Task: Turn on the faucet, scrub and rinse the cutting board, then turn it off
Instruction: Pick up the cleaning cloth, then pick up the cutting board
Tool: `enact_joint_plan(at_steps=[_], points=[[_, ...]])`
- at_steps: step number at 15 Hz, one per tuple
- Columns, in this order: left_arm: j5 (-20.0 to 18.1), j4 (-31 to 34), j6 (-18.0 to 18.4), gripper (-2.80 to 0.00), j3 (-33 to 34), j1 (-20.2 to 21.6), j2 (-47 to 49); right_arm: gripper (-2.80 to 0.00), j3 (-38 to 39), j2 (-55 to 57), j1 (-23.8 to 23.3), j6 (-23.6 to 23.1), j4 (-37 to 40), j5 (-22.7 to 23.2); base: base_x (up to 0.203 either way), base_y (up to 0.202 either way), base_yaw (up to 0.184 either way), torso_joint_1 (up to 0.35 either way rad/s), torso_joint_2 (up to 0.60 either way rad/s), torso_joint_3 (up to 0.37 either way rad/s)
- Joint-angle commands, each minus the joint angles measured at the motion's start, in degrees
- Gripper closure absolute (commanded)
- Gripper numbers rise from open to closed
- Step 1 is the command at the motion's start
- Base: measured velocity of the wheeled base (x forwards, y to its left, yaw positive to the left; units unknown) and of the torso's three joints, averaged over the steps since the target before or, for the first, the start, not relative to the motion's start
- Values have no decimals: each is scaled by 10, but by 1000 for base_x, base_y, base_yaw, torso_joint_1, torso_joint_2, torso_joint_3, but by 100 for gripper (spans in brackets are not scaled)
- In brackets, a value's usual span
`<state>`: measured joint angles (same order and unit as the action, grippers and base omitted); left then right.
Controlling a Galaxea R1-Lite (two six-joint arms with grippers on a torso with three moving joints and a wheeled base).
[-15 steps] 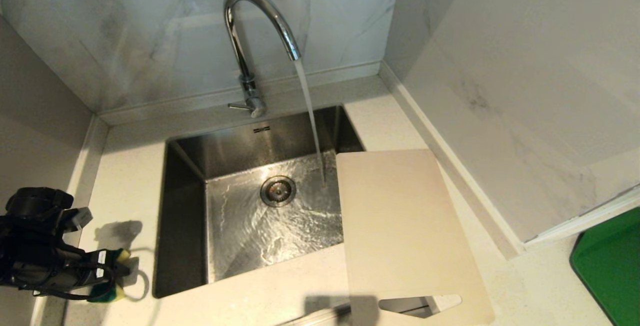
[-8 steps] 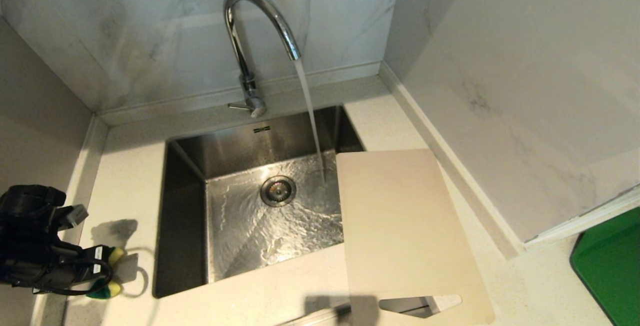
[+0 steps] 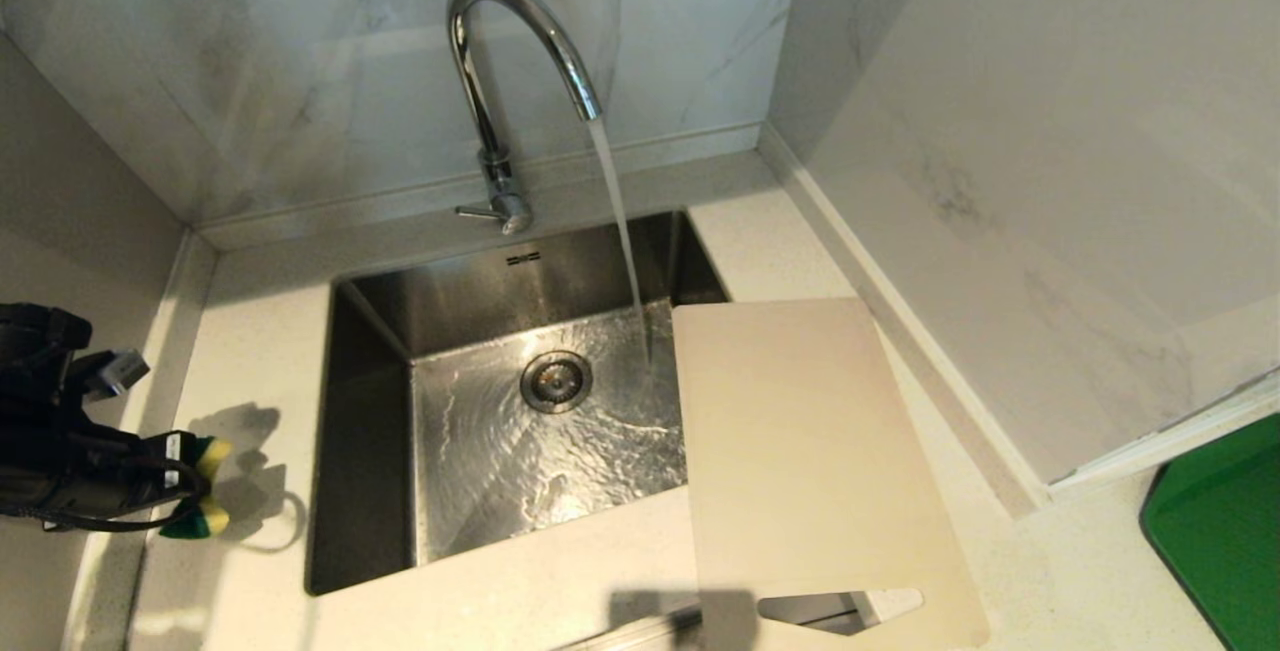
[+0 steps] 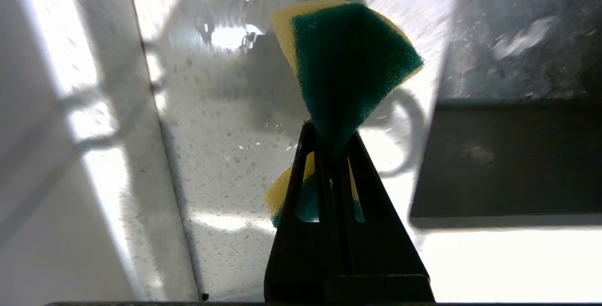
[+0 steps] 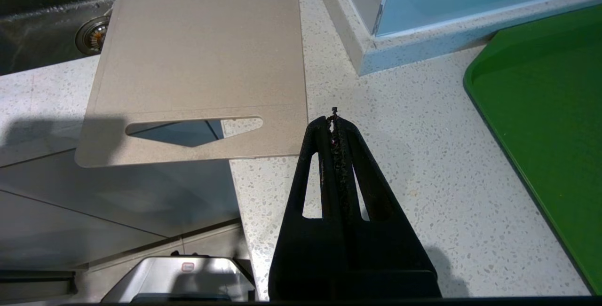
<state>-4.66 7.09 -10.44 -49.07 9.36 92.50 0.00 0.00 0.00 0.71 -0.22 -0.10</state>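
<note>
At the lower left of the head view, my left gripper (image 3: 195, 491) is pinching a green-and-yellow sponge (image 3: 205, 516) tight. Lower right, the cutting board (image 3: 810, 461) is overhanging the sink (image 3: 360, 411). Top centre, the faucet (image 3: 500, 61) is pouring. My right gripper (image 5: 335, 122) is sitting closed, empty.

Glossy chrome faucet (image 3: 500, 61); brushed steel sink (image 3: 370, 331); matt, smooth cutting board (image 3: 800, 451); speckled stone surface (image 3: 250, 331); rough green-and-yellow sponge (image 4: 348, 61).

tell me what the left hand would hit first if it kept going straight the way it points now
Probably the counter. The left hand, shut on the sponge, points almost straight down at the speckled counter just left of the sink.
</note>
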Motion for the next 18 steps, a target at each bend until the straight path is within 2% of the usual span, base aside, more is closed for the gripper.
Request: enact_joint_plan(at_steps=[1, 6, 12, 18], points=[[0, 26, 0, 0, -40, 0, -28, 0, 0, 1, 0, 0, 0, 0, 0, 0, 0, 0, 0, 0], [3, 57, 1, 0, -90, 0, -47, 0, 0, 0, 0, 0, 0, 0, 0, 0, 0, 0, 0, 0], [3, 109, 2, 0, -183, 0, -95, 0, 0, 1, 0, 0, 0, 0, 0, 0, 0, 0, 0, 0], [1, 105, 2, 0, -208, 1, -184, 0, 0, 1, 0, 0, 0, 0, 0, 0, 0, 0, 0, 0]])
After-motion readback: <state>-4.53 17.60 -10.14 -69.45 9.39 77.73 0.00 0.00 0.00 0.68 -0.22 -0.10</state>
